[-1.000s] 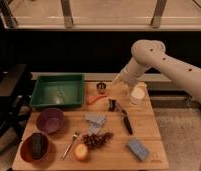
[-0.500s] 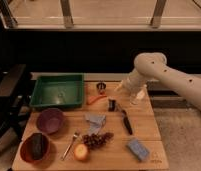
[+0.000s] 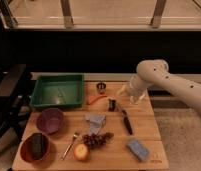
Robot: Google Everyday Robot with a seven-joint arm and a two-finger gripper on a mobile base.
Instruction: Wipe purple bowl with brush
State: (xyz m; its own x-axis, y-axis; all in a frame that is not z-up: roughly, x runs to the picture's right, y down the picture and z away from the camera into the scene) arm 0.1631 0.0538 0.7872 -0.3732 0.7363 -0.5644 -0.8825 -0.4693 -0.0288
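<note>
Camera view, working from the near edge of the table outward: along the front you have an orange-brown bowl with a dark block in it, a bunch of grapes and a blue sponge, none of which concerns you. One row back, the purple bowl sits upright at the picture's left side, just in front of the green tray. The brush lies flat near the table's middle, well apart from the bowl with a grey cloth between them. The brush's long axis runs roughly from near to far, slanted a little, with its far end pointing up toward the gripper. That is the relation your next move turns on: the brush lies just on the camera's side of the gripper and below it, so you likely need a short reach toward the near edge and downward, with the fingers set across the handle and not along it. The gripper hangs above the far half of the table with its fingers spread wide and holding nothing. Against the earlier frames, the arm has folded down and its elbow sits lower, bringing the gripper from higher up to just over the brush's far end. The brush, bowl and everything else on the table lie where they did.
</note>
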